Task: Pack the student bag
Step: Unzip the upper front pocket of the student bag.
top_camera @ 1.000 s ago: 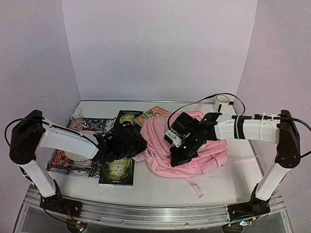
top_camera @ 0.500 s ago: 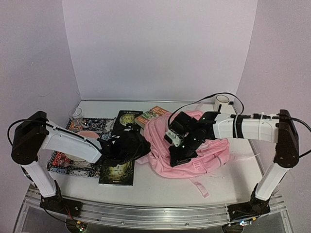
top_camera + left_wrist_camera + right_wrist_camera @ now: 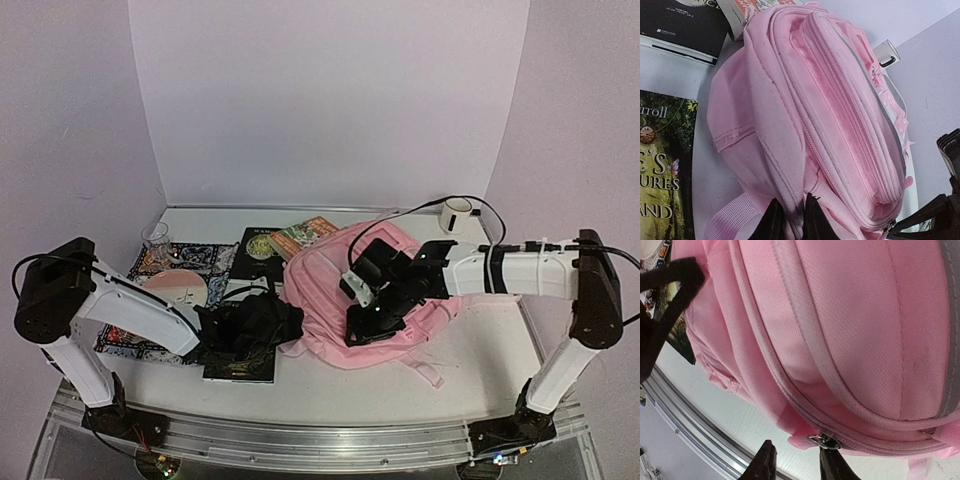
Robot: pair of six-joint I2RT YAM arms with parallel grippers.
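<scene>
Top external view gives us the student bag [image 3: 325, 285], a large soft pink fabric backpack, lying in the middle of the white table [image 3: 470, 390] between the two arms. Its left edge is just beside a dark-covered book [image 3: 240, 362].

We judge the step in hand to be opening a zip so that packing can begin. To do it well, we would have one claw hold the cloth taut near the zip's end. The other should take the small metal zip pull [image 3: 824, 441] squarely and draw it along the seam, not upward.

The left claw [image 3: 792, 224] has its jaws barely apart, pinching a fold of pink cloth at the bag's near left side. The right claw [image 3: 799, 462] is partly open and holds nothing. One of its fingertips [image 3: 835, 465] sits just beside the zip pull, with bare table showing in the gap.
</scene>
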